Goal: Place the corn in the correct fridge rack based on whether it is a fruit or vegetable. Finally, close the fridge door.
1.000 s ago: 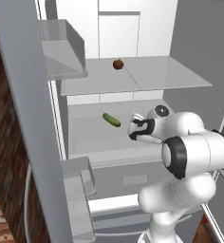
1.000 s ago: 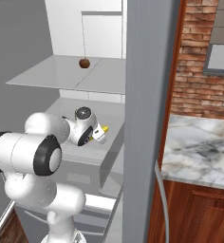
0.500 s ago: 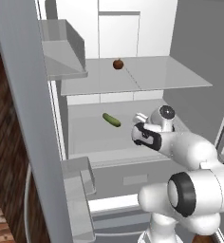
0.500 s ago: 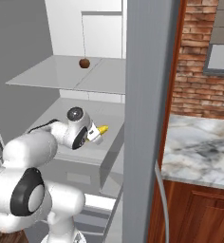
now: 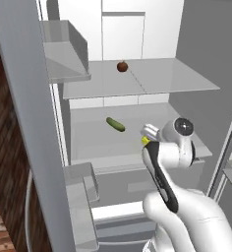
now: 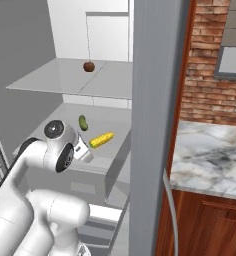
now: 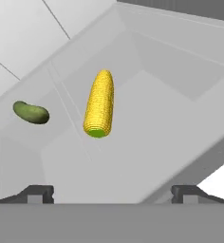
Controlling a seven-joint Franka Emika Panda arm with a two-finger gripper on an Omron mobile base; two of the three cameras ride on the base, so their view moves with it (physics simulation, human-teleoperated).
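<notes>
The tool (image 7: pixel 112 192) is now open wide: in the hand view its two dark finger tips (image 7: pixel 35 193) stand far apart at the bottom, and nothing is between them. One second ago the yellow cob was still right at the tool; now the hand has pulled back from it, toward the front edge of the shelf, as the right base view shows with the tool (image 6: pixel 84 153) just beside the cob but not touching it.

The corn (image 7: pixel 99 104) lies flat on the fridge rack (image 6: pixel 115 150), the lower pale shelf, with its greenish end turned toward the hand. In the right base view the corn (image 6: pixel 101 140) rests near the front of this shelf. The dark green cucumber (image 7: pixel 31 112) lies on the same shelf, well apart from the corn and further back. The small red-brown fruit (image 5: pixel 122 66) sits on the upper shelf (image 5: pixel 177 81).

So the release is done, and the corn is with the other vegetable, which I judge to be the correct place. What is left of the task is to take the arm fully out of the fridge and close the fridge door (image 5: pixel 27 123), which stands open at the left of the left base view.
</notes>
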